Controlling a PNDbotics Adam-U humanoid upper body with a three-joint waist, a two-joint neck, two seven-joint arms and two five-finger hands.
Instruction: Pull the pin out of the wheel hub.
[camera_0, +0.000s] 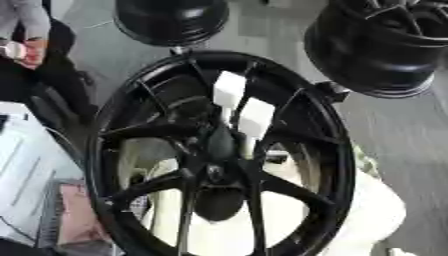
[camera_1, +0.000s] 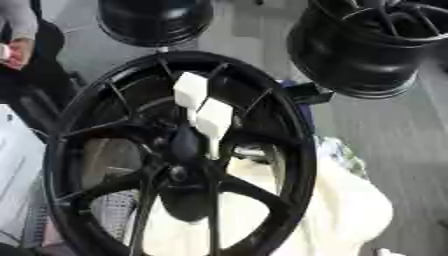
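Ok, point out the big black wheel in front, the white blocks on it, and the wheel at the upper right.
Front wheel (camera_0: 337, 150): left eye view, on its right rim.
White blocks (camera_0: 229, 90): left eye view, on the upper block's face.
Upper right wheel (camera_1: 350, 60): right eye view, on its outer barrel.

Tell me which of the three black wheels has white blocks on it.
The near, large wheel, white blocks on its spokes; the two far wheels have none.

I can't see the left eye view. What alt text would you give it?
A large black spoked wheel fills the frame, seen from above, with two white block-shaped pieces just above its centre hub. Pale cloth lies beneath it, and two more black wheels sit at the far edge. No robot hand is visible.
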